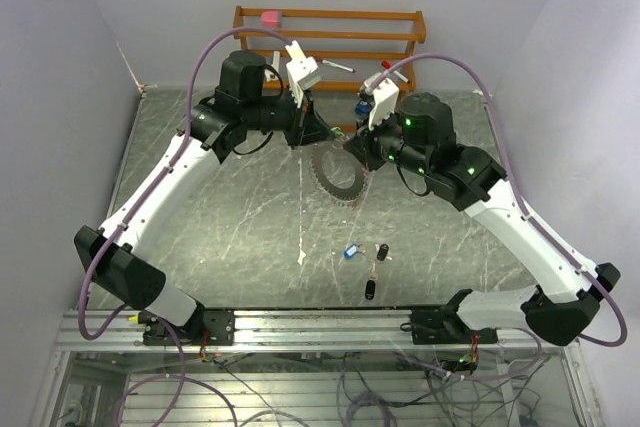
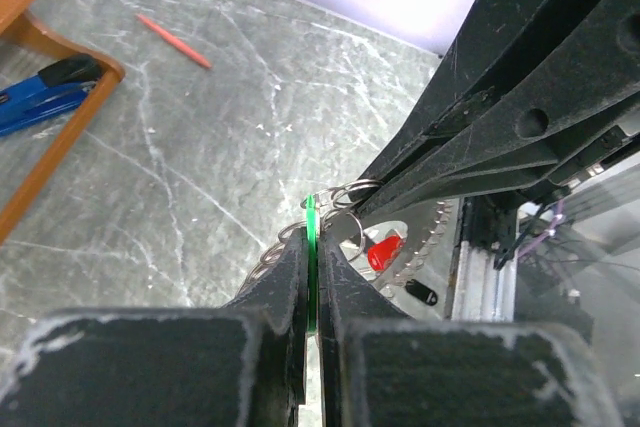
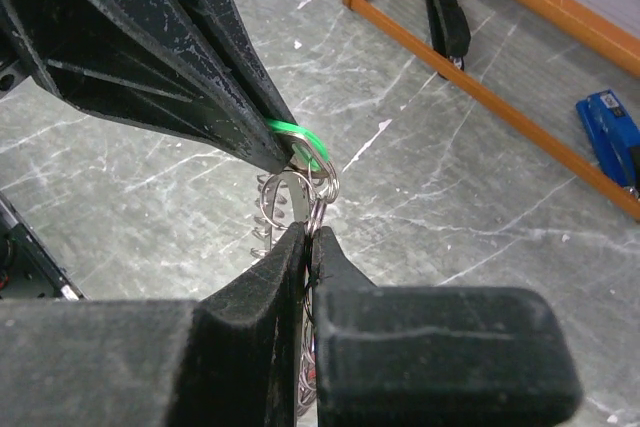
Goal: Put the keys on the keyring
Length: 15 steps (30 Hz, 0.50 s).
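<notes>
Alignment between a thin green key and a small wire loop is deciding the coming move. The left claw (image 2: 313,239) is clenching the green key (image 2: 311,209) edge-on between its fingers, with the key's long axis running straight out along the claw and its green end poking just past the fingertips. The right claw (image 3: 308,237) is clamping the keyring (image 1: 322,179) by its toothed rim and holding it tilted above the worktop (image 1: 250,237), near the far middle, with the red tag (image 2: 384,250) hanging just below. The two claws are meeting tip to tip: seen from the left wrist, the right claw is coming in from the upper right. A small split ring (image 3: 322,162) at the keyring's rim is sitting right at the key's end, touching it or very nearly. Whether the wire is already catching the key I cannot tell. By my judgement the left arm is doing the threading, pushing the key along its own axis into the loop while the right one is bracing. The blue key (image 1: 351,250) and two black keys (image 1: 383,252) are lying on the worktop nearer the arm bases, well apart from the keyring.
</notes>
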{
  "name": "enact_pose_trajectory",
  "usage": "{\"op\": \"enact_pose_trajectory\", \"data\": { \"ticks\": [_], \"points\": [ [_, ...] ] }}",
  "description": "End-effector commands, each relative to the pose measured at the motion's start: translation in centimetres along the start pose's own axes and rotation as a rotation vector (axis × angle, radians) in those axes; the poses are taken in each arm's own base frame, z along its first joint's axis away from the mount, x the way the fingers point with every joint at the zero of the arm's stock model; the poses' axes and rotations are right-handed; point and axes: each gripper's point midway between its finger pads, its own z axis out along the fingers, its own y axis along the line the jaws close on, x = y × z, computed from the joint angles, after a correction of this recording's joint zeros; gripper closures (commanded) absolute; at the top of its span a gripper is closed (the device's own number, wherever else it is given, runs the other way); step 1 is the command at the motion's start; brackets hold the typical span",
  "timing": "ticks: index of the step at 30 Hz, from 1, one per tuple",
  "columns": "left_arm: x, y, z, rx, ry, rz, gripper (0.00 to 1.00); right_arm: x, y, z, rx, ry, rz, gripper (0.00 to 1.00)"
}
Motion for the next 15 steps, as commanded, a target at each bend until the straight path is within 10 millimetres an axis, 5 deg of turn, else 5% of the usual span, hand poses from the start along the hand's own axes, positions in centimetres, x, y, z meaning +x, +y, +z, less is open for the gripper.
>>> {"op": "enact_pose_trajectory", "data": {
  "ticks": [1,15],
  "points": [
    [-2.7,-2.1,-0.6,0.063,-0.068,-0.032,0.93,-3.4,0.1,-1.6,-0.01,-0.16,-0.038,1.0],
    [-3.8,-4.2,-1.1,0.162,-0.095,-0.094,0.93,-2.2,0.2,-2.5,-0.028,-0.219,-0.117,1.0]
  ]
}}
